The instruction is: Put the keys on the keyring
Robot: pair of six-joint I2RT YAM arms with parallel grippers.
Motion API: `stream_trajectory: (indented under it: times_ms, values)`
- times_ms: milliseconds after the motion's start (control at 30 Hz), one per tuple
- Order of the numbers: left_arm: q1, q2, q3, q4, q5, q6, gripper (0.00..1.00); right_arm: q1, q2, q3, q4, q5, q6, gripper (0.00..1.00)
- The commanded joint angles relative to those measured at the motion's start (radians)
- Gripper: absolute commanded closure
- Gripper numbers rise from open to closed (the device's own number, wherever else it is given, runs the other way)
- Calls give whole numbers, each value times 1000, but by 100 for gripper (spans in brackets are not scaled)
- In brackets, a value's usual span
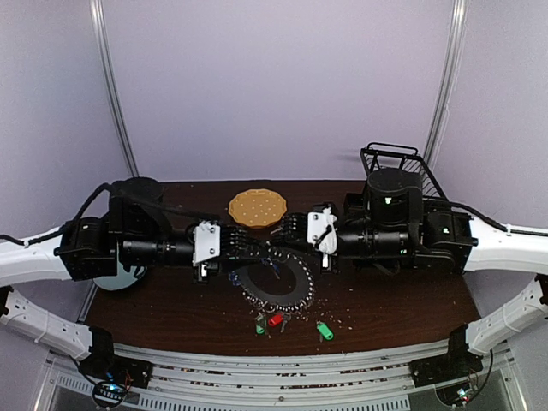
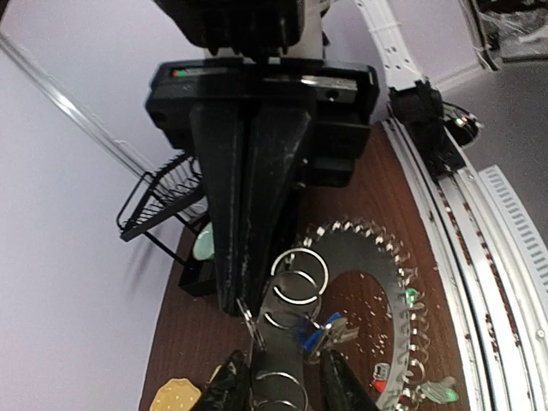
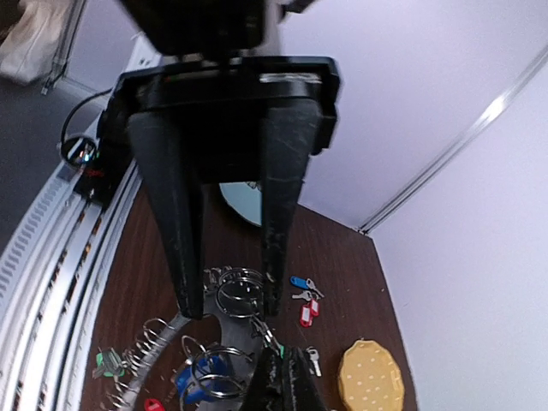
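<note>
Fingers [image 3: 184, 240] of the left gripper [image 3: 233, 310] stand part-spread, with a small wire loop [image 3: 240, 294] lodged between the 2 tips and touching both. That loop belongs to a raised run of loops coming up off the keyring [image 2: 392, 289], whose main circle hangs in the air, just near of both grippers at the table's middle.

Fingers [image 2: 218, 214] of the right gripper [image 2: 240, 300] are pressed together. A thin silver wire meets their tips beside the raised loops; whether it is pinched cannot be told. The 2 grippers face each other tip to tip above the far edge of the keyring.

A blue-tagged key [image 2: 312, 336] hangs among the raised loops. Near of the keyring, loose on the table, lie a red-tagged key [image 1: 275, 320] and, just left of it, a green-tagged key [image 1: 259, 327]; a second green-tagged key [image 1: 324, 330] lies further right.

A yellow-orange round plate [image 1: 257, 208] sits far of the grippers. A black wire basket [image 1: 398, 167] stands at the far right corner.
</note>
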Motion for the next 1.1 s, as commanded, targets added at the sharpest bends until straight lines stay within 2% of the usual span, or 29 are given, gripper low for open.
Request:
stream_trajectory:
  times_ms: [0,100,233,433,533,733,833,933,1067]
  values:
    - [4,-75,-98,310,-113,-142,70,-17,5,-17,244,86,441,100]
    - [4,-78,-117,356,-101,-184,70,-18,13,-44,337,133,609,100]
    - [4,-61,-114,334,-178,-210,72,-20,19,-55,358,159,697,100]
    - [4,-74,-108,399,-286,-264,73,-20,55,-11,294,275,904,100]
    - [4,-52,-100,392,-298,-295,74,-20,50,-61,372,198,884,100]
    - [31,-32,-98,349,-324,-349,77,-20,29,-115,454,176,845,100]
    - [87,-29,-100,345,-221,-414,75,-19,28,-132,476,137,816,100]
    - [131,-32,-114,391,28,-445,69,-19,13,-183,548,73,777,100]
    - [138,-3,-110,366,217,-425,69,-19,1,-206,620,44,747,100]
